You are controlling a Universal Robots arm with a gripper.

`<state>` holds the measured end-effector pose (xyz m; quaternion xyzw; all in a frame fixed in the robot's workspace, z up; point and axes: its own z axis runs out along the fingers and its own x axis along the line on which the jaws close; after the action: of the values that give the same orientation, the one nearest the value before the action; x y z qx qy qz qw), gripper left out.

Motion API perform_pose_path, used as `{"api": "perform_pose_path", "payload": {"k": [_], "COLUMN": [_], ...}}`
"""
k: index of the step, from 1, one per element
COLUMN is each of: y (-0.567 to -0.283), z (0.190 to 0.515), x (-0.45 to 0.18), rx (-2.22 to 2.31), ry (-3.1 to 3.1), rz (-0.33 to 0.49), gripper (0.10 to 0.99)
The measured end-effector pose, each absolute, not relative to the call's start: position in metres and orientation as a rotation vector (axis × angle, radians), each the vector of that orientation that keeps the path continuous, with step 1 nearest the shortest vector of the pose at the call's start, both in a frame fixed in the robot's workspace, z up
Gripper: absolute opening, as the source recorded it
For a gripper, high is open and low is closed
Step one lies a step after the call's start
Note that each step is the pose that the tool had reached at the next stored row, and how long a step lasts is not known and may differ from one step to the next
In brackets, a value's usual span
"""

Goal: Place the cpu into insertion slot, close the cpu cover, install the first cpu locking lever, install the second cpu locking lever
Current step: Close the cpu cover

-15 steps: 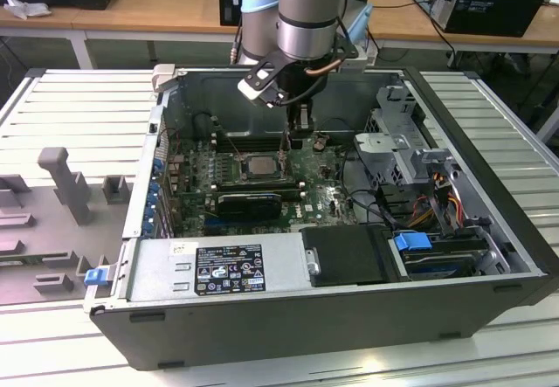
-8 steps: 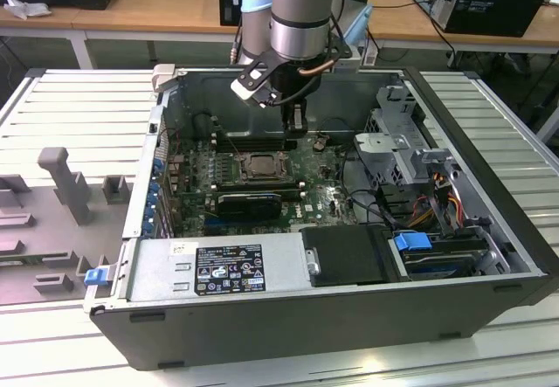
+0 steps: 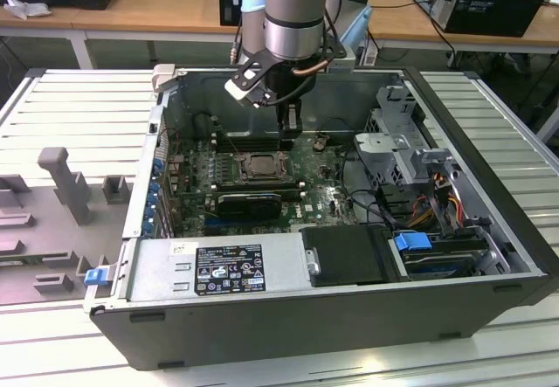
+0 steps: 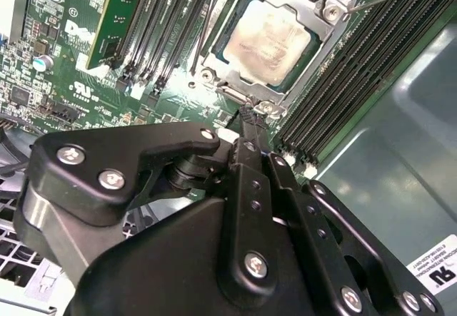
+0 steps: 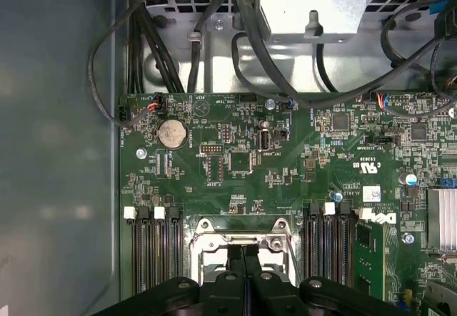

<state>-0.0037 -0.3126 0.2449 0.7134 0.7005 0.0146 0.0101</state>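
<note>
Exterior view has the gripper (image 3: pixel 291 131) hanging inside the open computer case (image 3: pixel 489 190), just above the centre of the frame, with its tip at the upper right edge of the insertion slot (image 3: pixel 243 167). In the second wrist view its fingers (image 4: pixel 248 134) are pressed together beside the socket rim. The cpu (image 4: pixel 268 36) lies seated in the slot, with the cpu cover (image 4: pixel 320 45) down around it.

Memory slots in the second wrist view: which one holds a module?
The outermost slot on one side of the cpu, carrying the green memory module; the remaining black slots stand empty.
</note>
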Motion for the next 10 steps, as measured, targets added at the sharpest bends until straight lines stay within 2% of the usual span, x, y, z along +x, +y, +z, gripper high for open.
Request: {"api": "perform_pose_path", "payload": {"k": [10], "y": [-0.3126], "z": [0.2448], "x": [-0.0077], "rx": [2.227], "ry": [2.187], "rz": [0.046], "gripper": [0.106]}}
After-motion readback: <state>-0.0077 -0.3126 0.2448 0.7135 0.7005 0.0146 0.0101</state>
